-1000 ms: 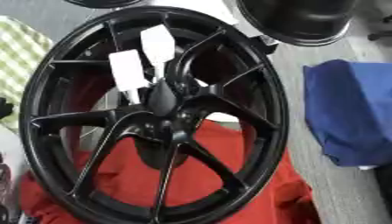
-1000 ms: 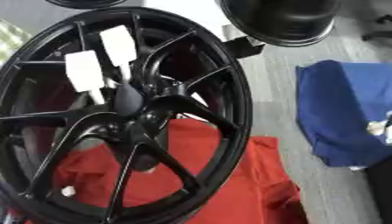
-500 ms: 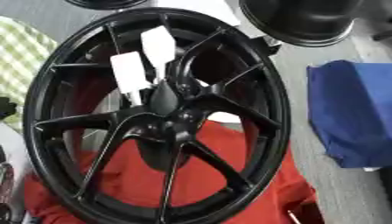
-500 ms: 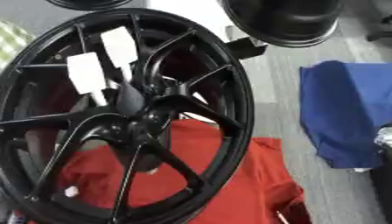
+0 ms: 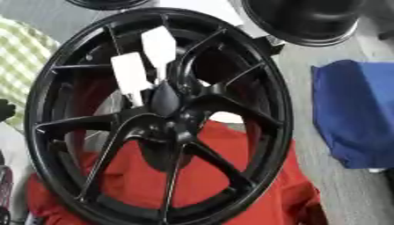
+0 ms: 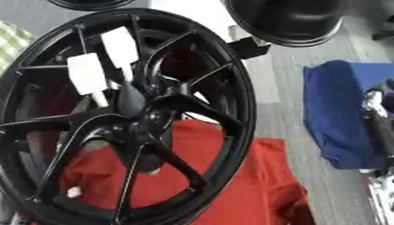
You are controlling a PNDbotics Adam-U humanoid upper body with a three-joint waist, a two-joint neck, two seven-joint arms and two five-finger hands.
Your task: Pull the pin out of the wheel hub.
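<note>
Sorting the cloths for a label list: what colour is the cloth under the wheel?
Red; the cloth under the wheel shows best in the left eye view.

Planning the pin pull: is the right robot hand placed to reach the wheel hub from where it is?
Probably not: the right robot hand sits at the right edge over the blue cloth, and the wheel's raised rim stands between it and the wheel hub.
</note>
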